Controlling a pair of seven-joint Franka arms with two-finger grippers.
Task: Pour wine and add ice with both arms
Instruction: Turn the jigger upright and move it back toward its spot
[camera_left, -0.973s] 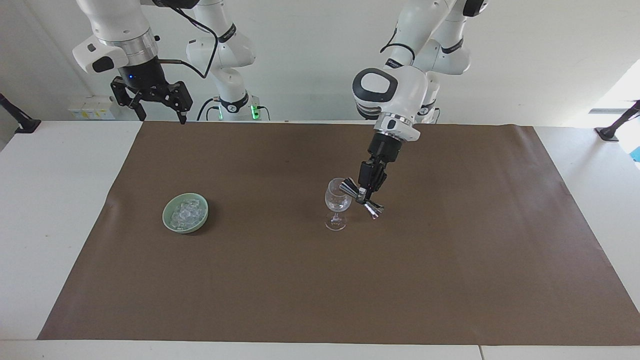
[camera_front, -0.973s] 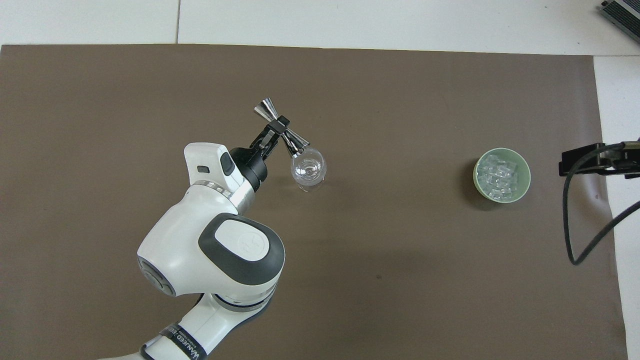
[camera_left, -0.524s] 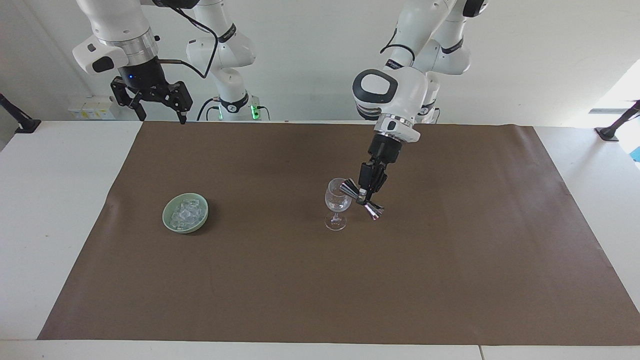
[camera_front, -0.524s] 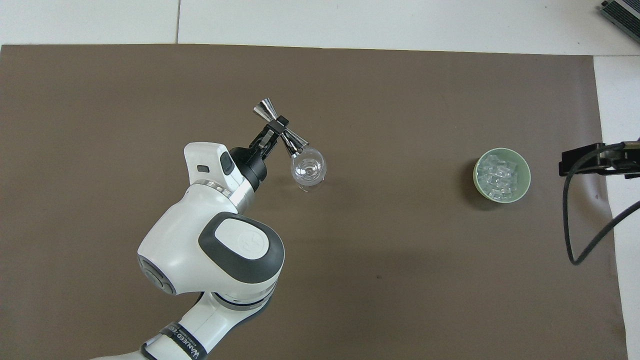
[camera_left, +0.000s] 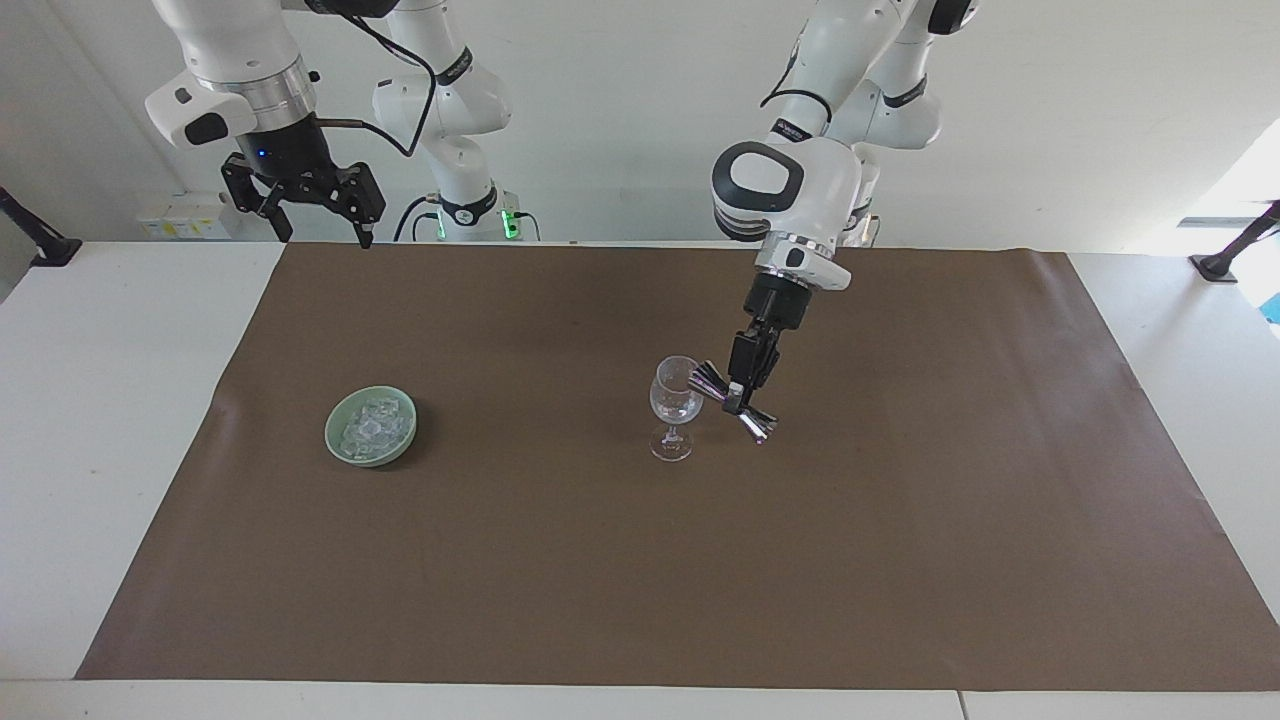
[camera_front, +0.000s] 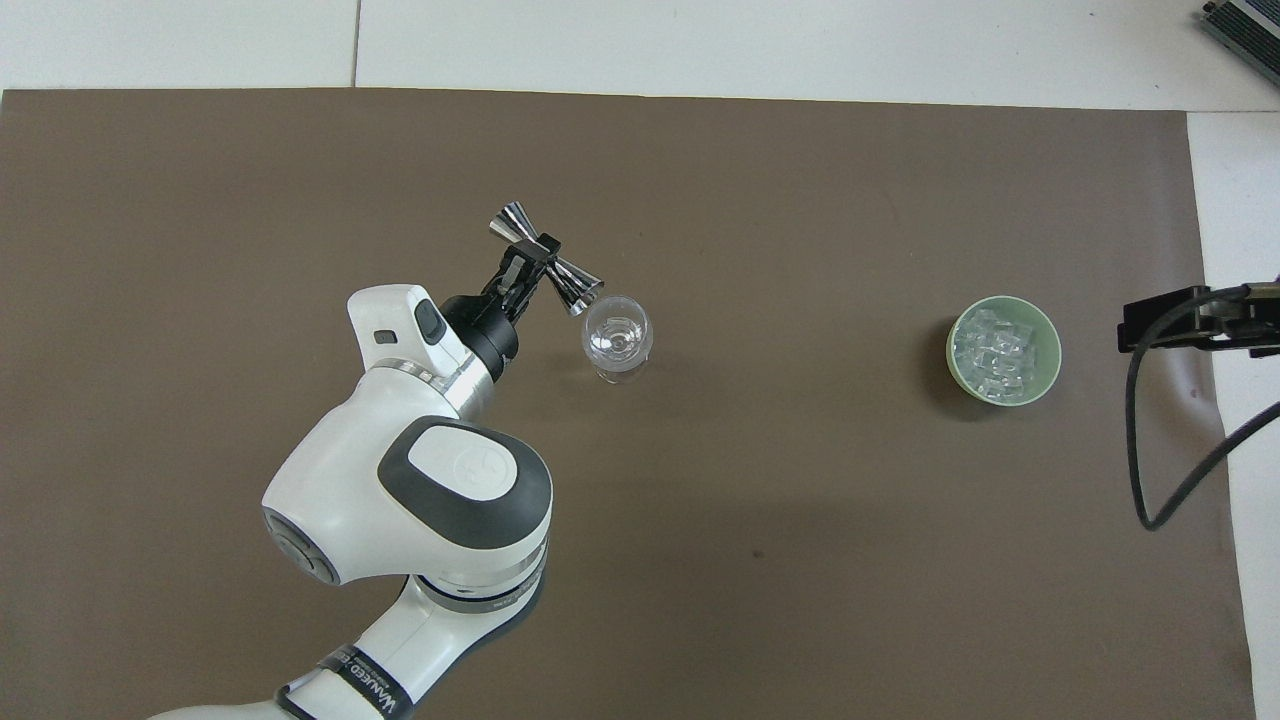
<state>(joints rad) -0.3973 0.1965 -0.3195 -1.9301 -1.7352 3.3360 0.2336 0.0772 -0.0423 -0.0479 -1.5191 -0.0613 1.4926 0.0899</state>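
The left gripper (camera_left: 738, 393) is closed on the waist of a steel jigger (camera_left: 733, 402) and holds it tilted just beside the rim of the glass (camera_left: 676, 405), one cup toward the bowl of the glass. I think it grips the narrow middle so that either cup can tip freely for pouring. The glass stands upright on the brown mat (camera_left: 560, 580), and any wine in it I cannot make out. The ice (camera_left: 368, 425) lies in a green bowl (camera_left: 336, 447), well apart from the glass, toward the right arm's end of the desk (camera_left: 90, 420), probably so that this arm can reach it. The right gripper (camera_left: 305, 205) waits open, high over the mat's right edge. The mat covers most of the white desk; a plain white wall stands at the robots' end of the desk.
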